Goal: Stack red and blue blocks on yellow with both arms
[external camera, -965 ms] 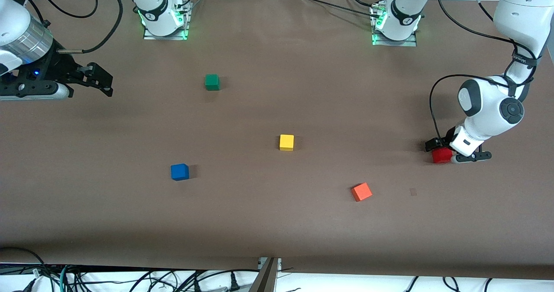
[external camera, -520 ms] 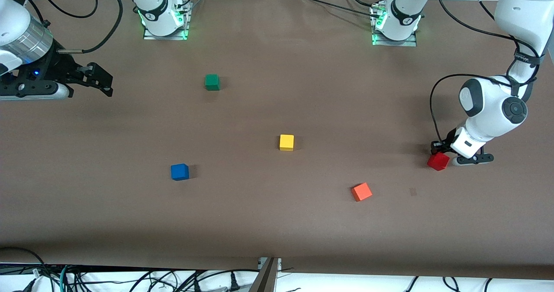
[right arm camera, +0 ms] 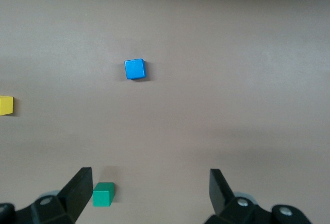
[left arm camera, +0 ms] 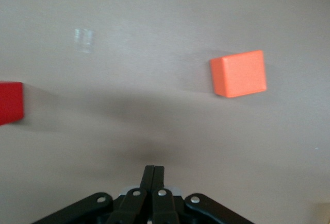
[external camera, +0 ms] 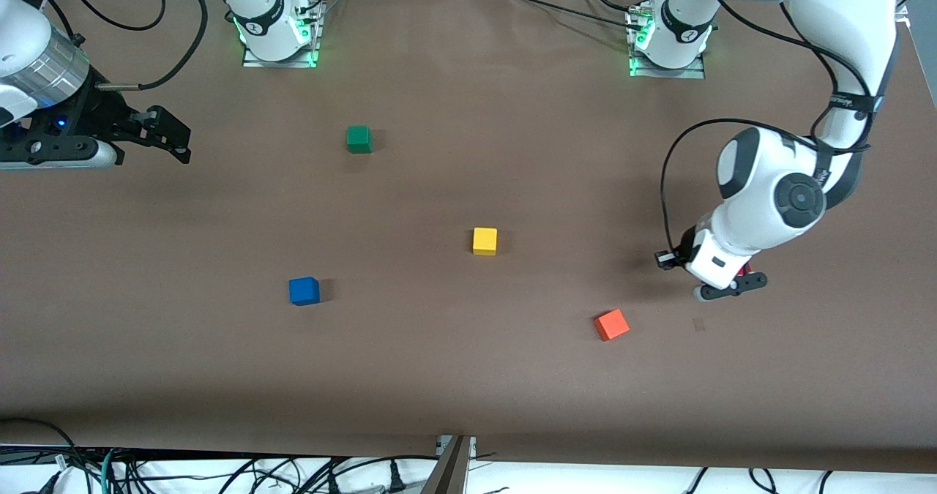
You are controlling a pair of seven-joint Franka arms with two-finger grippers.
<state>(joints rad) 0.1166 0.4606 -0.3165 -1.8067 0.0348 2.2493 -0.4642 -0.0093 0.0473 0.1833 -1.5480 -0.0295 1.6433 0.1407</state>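
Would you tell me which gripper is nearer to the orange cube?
Left. The left gripper, shut and empty, is beside the orange cube, toward the left arm's end. The right gripper waits open at the right arm's end.

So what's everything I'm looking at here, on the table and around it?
table: one, brown, under everything
green block: one, green, farthest from the front camera
yellow block: one, yellow, mid-table
blue block: one, blue, toward the right arm's end
orange block: one, orange, nearest to the front camera
red block: one, red, on the table toward the left arm's end
cables: several, dark, below the table's front edge
left gripper: one, black, over the table beside the red block, shut and empty
right gripper: one, black, waiting open over its end of the table
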